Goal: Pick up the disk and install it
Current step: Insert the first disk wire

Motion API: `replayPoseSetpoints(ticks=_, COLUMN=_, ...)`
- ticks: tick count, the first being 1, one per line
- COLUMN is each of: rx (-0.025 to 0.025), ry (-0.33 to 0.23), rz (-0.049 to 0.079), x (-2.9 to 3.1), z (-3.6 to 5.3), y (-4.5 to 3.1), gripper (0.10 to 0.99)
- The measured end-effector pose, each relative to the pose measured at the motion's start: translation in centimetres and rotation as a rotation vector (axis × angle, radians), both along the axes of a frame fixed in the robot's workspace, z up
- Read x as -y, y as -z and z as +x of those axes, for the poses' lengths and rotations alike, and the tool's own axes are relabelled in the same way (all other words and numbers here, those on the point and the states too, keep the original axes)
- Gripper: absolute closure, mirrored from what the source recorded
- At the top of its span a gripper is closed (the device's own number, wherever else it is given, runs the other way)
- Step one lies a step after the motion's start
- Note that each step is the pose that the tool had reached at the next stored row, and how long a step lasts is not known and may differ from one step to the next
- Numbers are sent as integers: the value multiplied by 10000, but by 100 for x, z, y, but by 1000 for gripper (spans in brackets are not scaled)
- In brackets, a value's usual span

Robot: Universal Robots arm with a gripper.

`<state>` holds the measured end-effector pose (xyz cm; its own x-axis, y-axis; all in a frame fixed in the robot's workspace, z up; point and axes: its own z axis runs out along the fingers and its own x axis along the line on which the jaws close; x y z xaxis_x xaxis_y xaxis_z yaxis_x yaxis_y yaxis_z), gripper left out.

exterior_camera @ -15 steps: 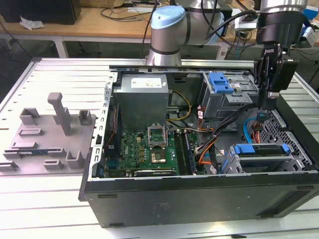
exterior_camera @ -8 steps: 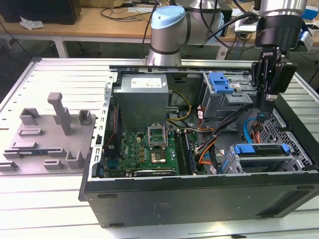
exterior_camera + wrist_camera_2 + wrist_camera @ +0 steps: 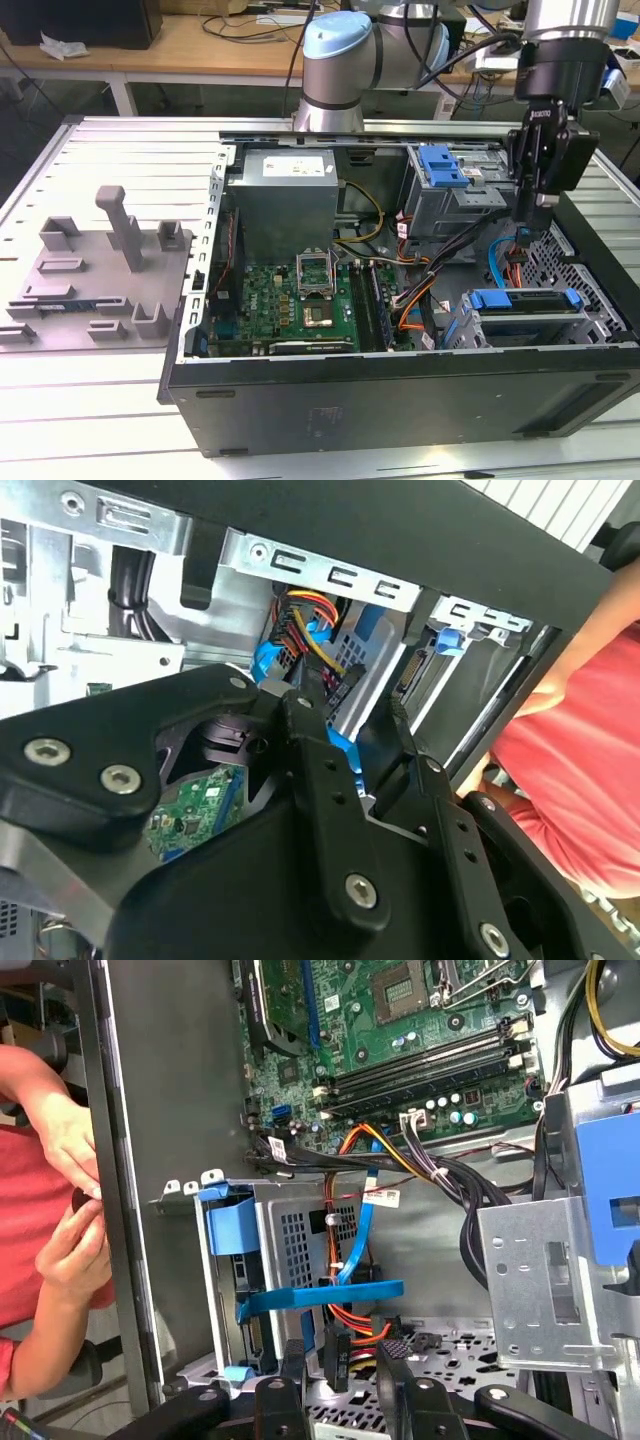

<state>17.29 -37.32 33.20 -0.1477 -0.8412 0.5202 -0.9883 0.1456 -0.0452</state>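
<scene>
Gripper (image 3: 528, 222) hovers at the exterior view's upper right over the open computer case (image 3: 400, 390), fingers (image 3: 292, 1370) apart, holding nothing; disk (image 3: 524, 304) sits in the lower-right bay

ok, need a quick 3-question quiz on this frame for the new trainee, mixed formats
1. True or false: the gripper is shut on the disk.
2. Where does the grey plastic holder stand? A) inside the computer case; B) on the slatted table, at the exterior view's left of the case; C) in the gripper.
3. Fill in: in the first wrist view, a person's ___ show just outside the case wall.

Key
1. False: the fingers are apart and hold nothing; the disk sits in the case.
2. B.
3. hands.
</scene>
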Motion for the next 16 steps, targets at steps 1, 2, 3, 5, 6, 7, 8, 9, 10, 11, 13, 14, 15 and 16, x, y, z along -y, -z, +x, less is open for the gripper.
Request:
replayPoseSetpoints(ticks=1, rx=-4, ry=0, rz=-23, x=-3, z=0, y=4, gripper=675)
replayPoseSetpoints(ticks=2, rx=-15, ry=-2, rz=-75, x=-13, z=1, y=8, gripper=675)
replayPoseSetpoints(ticks=3, rx=-24, ry=-1, rz=-123, x=-21, z=0, y=11, gripper=675)
replayPoseSetpoints(ticks=5, rx=-45, ry=0, rz=-226, x=-31, z=0, y=15, gripper=757)
replayPoseSetpoints(ticks=6, rx=-55, ry=0, rz=-264, x=-34, z=0, y=16, gripper=757)
replayPoseSetpoints(ticks=7, rx=-65, ry=0, rz=-301, x=-36, z=0, y=18, gripper=757)
replayPoseSetpoints(ticks=8, rx=-77, ry=1, rz=-340, x=-38, z=0, y=20, gripper=827)
replayPoseSetpoints(ticks=9, rx=-118, ry=-1, rz=-426, x=-38, z=0, y=24, gripper=827)
replayPoseSetpoints(ticks=10, rx=-160, ry=-1, rz=-506, x=-38, z=0, y=30, gripper=827)
replayPoseSetpoints(ticks=11, rx=-192, ry=-2, rz=-592, x=-38, z=1, y=37, gripper=827)
replayPoseSetpoints(ticks=13, rx=-197, ry=-20, rz=-658, x=-39, z=3, y=40, gripper=827)
replayPoseSetpoints(ticks=14, rx=-196, ry=-41, rz=-701, x=-41, z=3, y=43, gripper=827)
replayPoseSetpoints(ticks=15, rx=-196, ry=-60, rz=-732, x=-43, z=4, y=46, gripper=827)
replayPoseSetpoints(ticks=16, rx=-194, ry=-79, rz=-768, x=-47, z=4, y=50, gripper=827)
